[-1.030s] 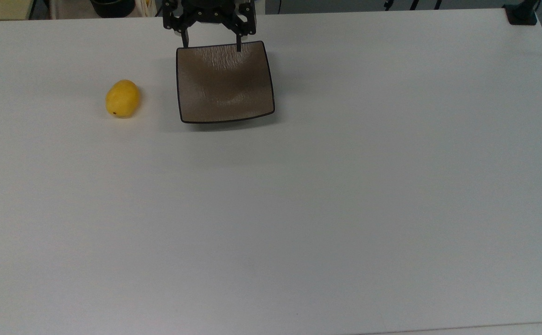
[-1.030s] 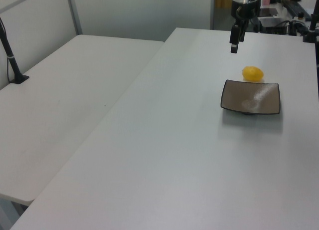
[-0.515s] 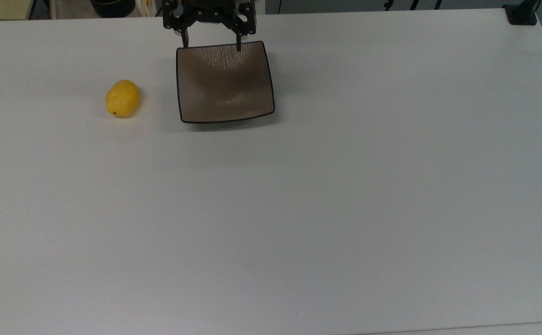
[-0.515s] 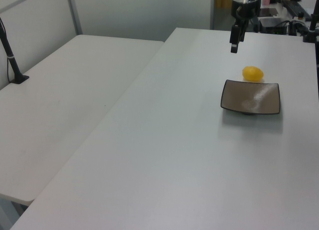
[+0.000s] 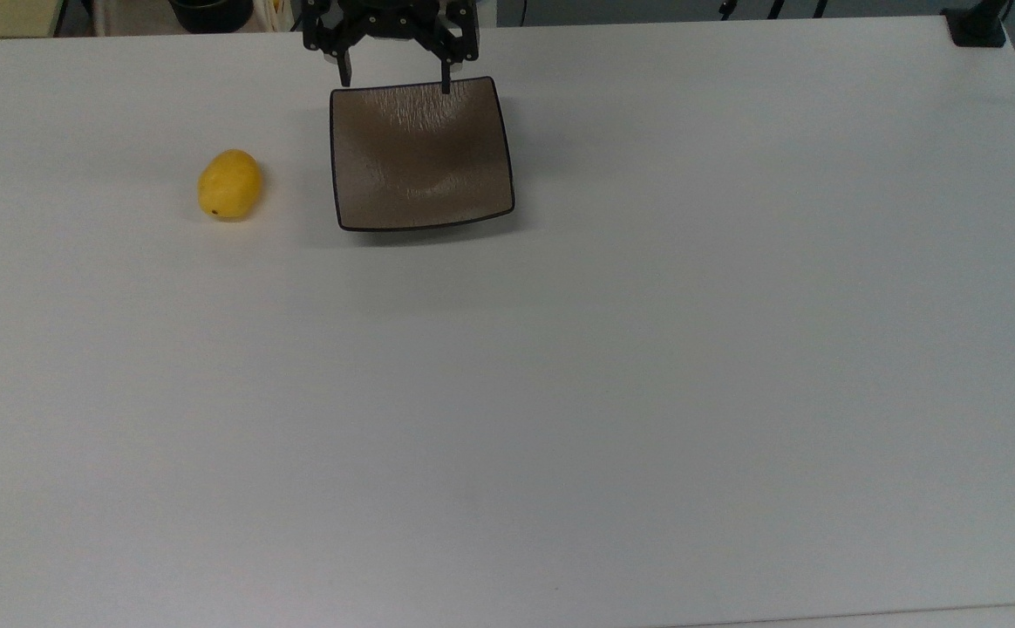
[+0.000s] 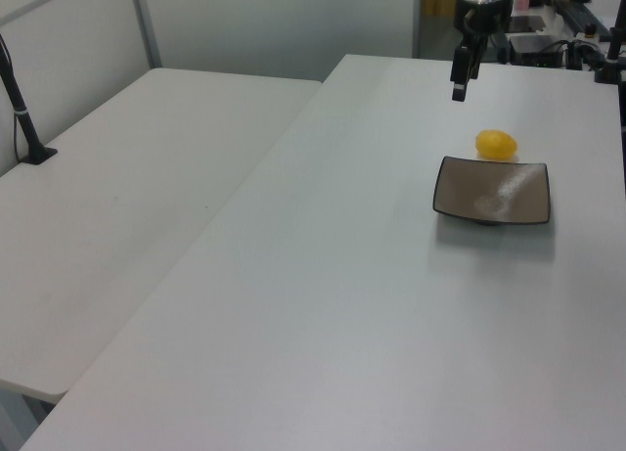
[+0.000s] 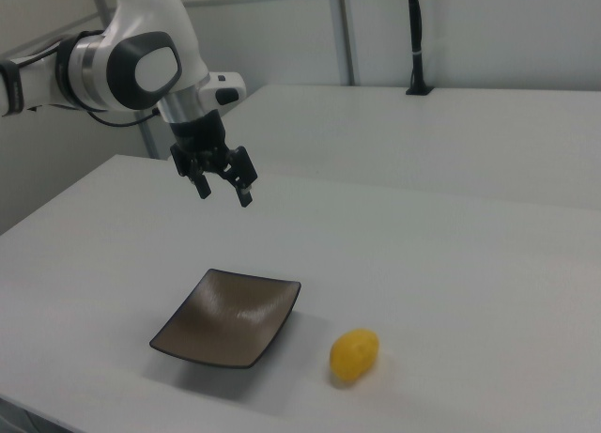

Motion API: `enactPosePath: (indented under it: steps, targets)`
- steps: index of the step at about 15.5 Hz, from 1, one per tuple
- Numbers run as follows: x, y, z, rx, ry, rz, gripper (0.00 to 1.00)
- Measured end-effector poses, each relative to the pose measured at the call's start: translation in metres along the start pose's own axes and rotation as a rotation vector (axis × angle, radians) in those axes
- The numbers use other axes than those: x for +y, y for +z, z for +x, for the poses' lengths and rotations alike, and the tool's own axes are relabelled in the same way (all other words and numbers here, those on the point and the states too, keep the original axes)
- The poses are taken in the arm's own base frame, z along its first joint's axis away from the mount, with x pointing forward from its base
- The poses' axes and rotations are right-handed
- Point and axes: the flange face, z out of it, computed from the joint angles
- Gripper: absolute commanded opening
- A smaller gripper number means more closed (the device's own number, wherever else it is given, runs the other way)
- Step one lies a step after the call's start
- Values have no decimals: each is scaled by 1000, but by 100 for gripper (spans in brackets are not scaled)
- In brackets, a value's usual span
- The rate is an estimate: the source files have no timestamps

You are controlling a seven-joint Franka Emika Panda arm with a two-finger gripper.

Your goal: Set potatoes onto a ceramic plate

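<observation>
top view: jaws spread wide, empty, at the plate's far rim; yellow potato on bench, well apart | left view: potato just behind plate | right view: smooth egg-shaped potato may roll or slip if pinched off-centre

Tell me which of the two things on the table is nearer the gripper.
The plate: the open gripper hangs above its far edge in the top view, while the potato lies apart, off to the top view's left.
</observation>
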Motion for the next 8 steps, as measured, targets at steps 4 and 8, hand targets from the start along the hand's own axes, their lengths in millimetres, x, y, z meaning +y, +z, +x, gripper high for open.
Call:
enactPosePath:
  steps: [4,8]
  targets:
    - [14,-9,-2,18,-72,-3,100]
    - [27,-16,-5,30,-82,-6,100]
